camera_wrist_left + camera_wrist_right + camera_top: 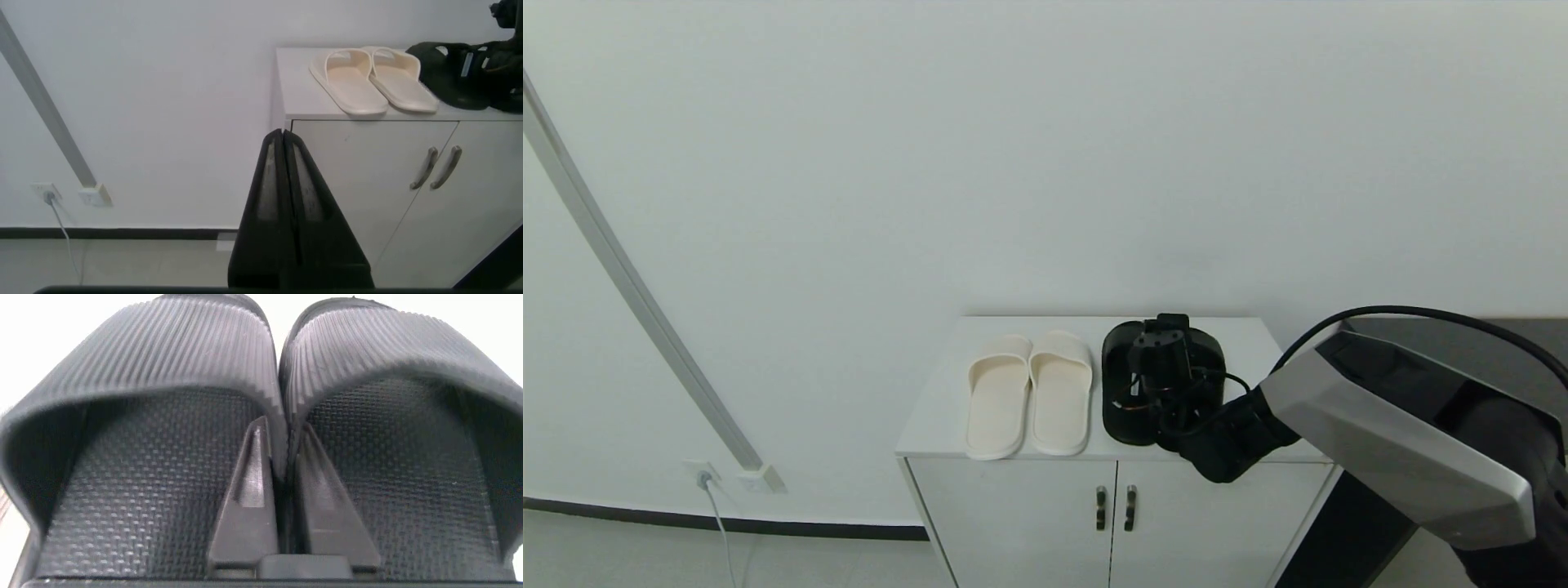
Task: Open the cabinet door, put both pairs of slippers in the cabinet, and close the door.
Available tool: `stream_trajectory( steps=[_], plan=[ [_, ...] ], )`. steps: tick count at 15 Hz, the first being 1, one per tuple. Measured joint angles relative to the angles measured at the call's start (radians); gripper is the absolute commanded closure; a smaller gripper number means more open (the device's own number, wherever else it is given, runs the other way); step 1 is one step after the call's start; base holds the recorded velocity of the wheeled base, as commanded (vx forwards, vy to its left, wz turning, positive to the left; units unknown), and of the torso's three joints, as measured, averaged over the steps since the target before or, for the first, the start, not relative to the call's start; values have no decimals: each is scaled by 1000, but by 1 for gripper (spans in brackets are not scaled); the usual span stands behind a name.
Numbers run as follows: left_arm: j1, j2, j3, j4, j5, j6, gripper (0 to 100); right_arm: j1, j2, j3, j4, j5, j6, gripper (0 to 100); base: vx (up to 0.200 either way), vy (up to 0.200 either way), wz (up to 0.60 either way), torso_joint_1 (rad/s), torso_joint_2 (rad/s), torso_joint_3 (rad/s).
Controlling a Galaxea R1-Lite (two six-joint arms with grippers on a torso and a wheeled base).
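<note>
The cabinet [1013, 523] doors are sitting closed while the right gripper [283, 433] is clamping its jaws on the black slippers [147, 482]. The cream slippers [1029, 392] are waiting, and the left gripper [283, 139] is keeping its jaws together.

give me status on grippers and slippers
Left gripper shut, empty. Right gripper pinching black slippers on cabinet top. Beside them white slippers untouched, cabinet doors closed.

White wall [1045, 147] behind. Grey cable duct [629, 286] runs diag. from 10 o'clock down to 7 o'clock, ending at a small box [761, 479]. Socket [703, 472] just beside the box, at its 9 o'clock, w/ plug and white cable [721, 531] dropping past black skirting [768, 525] twd floor [621, 559].
</note>
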Motion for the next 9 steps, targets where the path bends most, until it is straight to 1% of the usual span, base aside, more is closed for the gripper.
stream_trajectory(
  steps=[2,3,5,7,9],
  plan=[
    [0,0,0,0,0,0,100,0,-15,18,2,0,-2,100,0,0,0,0,0,0],
    [0,0,0,0,0,0,100,2,-39,45,2,0,-10,100,0,0,0,0,0,0],
    [0,0,0,0,0,0,100,7,-109,131,-40,7,-46,100,0,0,0,0,0,0],
    [0,0,0,0,0,0,100,18,-203,267,-129,28,-102,100,0,0,0,0,0,0],
    [0,0,1,0,0,1,100,40,-316,452,-224,79,-153,100,0,0,0,0,0,0]
  ],
)
